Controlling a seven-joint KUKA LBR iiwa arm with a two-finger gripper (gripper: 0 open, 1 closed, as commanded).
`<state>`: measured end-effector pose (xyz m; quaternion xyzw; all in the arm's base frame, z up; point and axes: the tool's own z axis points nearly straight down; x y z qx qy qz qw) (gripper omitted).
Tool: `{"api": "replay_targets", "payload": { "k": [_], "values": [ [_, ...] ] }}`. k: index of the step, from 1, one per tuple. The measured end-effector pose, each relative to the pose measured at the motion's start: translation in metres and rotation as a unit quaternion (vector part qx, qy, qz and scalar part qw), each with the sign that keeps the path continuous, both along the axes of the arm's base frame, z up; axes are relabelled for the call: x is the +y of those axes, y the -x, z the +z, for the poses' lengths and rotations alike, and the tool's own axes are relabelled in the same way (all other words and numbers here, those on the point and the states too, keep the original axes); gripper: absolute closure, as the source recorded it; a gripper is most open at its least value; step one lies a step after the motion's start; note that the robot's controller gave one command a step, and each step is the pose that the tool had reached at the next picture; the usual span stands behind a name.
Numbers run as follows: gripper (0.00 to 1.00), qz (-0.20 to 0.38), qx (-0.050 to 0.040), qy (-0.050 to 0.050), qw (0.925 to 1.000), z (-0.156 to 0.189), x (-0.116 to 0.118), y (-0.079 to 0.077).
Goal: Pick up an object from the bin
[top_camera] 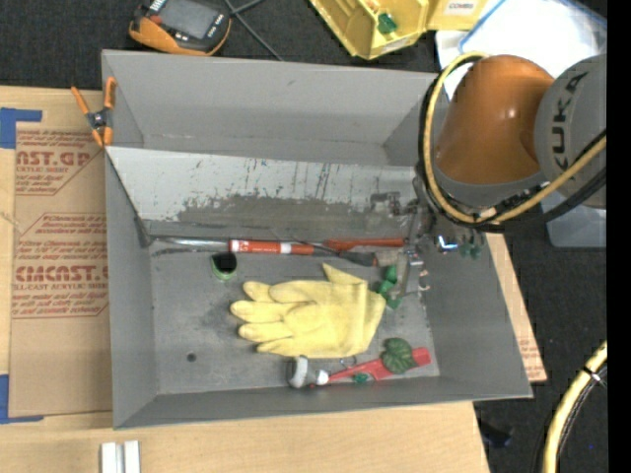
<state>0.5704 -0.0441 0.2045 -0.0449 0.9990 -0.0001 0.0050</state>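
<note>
While gripper [407, 269] hangs beside cuff, yellow rubber glove [311, 320] lies flat.

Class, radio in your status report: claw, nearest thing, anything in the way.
Claw low, right of bin. Yellow glove beside it, mid-bin. Small green piece at glove's edge, near claw.

A dark surface [59, 8] along the frame's top carries a yellow plastic box [365, 3] at upper centre and an orange-black device [182, 23] upper left.
</note>
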Motion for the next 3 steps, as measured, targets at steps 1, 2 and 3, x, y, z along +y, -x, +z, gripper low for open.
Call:
{"api": "replay_targets", "payload": {
  "k": [1,2,3],
  "values": [
    [0.0,-0.079,0.0042,0.001,0.9969,0.09,-0.028,0.033],
    [0.0,0.089,0.0027,0.0,0.996,0.032,0.012,0.057],
    [0.0,0.087,-0.0009,0.001,0.9962,0.083,0.003,0.051]
  ]
}}
